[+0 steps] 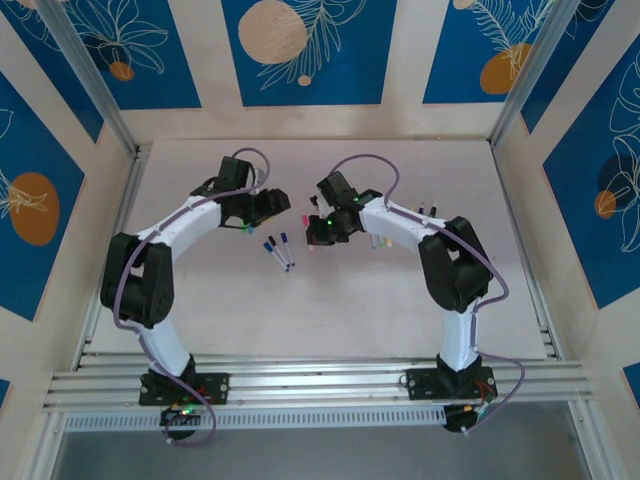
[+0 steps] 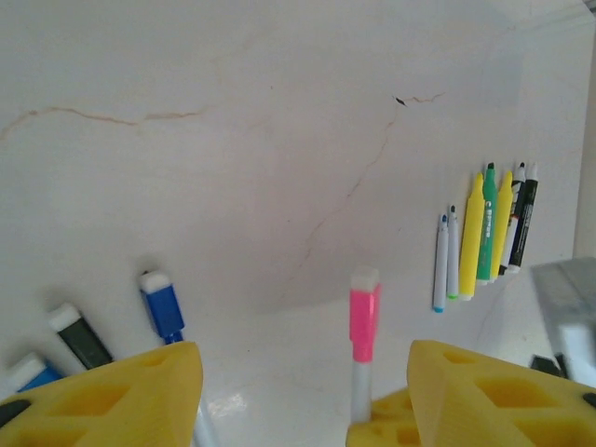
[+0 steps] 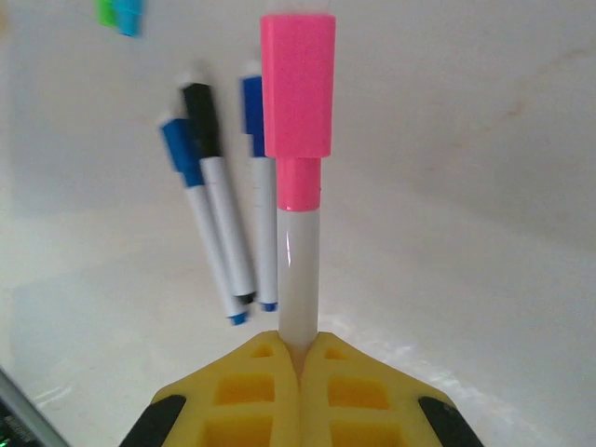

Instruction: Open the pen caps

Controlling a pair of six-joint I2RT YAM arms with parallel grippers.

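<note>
A pale, faintly cracked tabletop (image 2: 233, 140) sits inside walls of blue panels printed with white leaves (image 1: 300, 50).

The right gripper (image 3: 300, 349) has its yellow plastic fingers (image 3: 251, 391) pressed together on the lower end of a thin white-barrelled marker pen (image 3: 300, 270). It holds the pen lifted off the table and pointing away from the wrist.

The pen's blocky pink cap (image 3: 298, 84) is on its far end, above a narrower pink collar.

The left gripper (image 2: 303, 372) faces it with its yellow fingers (image 2: 121, 391) spread well apart. The pink cap stands in the gap between them, nearer the right-hand finger, and touches neither.

Beneath, three small white pens (image 3: 219, 233) with blue and black caps lie close together on the table. A row of longer yellow, green, white and black pens (image 2: 484, 233) lies side by side, well apart from them.
</note>
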